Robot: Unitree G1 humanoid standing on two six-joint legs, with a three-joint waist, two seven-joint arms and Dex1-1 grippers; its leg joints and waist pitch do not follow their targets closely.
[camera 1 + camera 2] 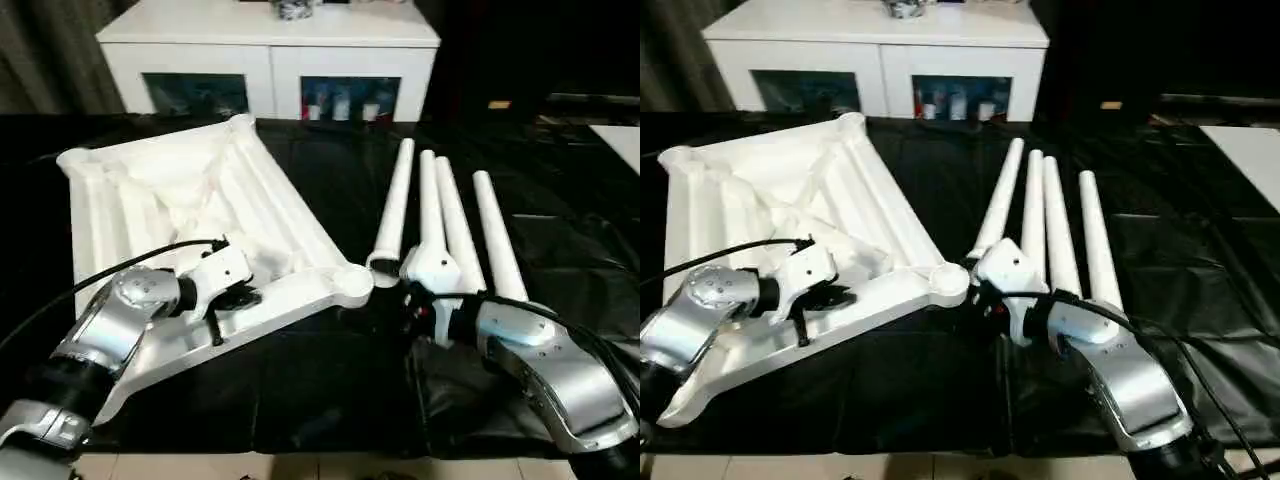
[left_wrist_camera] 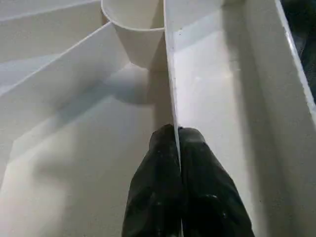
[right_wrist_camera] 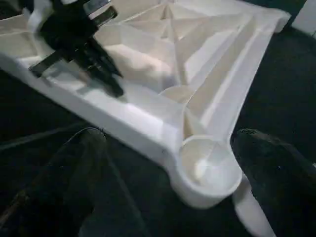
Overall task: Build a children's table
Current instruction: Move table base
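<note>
Pinching a thin rib of the upturned white plastic tabletop point(image 1: 200, 200) at nine o'clock, our left gripper point(image 2: 177, 136) steadies it, we reckon, so its round corner socket point(image 3: 207, 165) faces our wide-spread right gripper point(image 3: 168, 192); four white tapered tube legs point(image 1: 440, 220) wait at two o'clock.

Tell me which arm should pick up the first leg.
Right. Its gripper is open beside the four legs, near the corner socket. The left gripper is shut on a tabletop rib.

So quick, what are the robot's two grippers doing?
Left gripper: closed, pinching a thin rib of the table top.
Right gripper: open, holding nothing.
</note>
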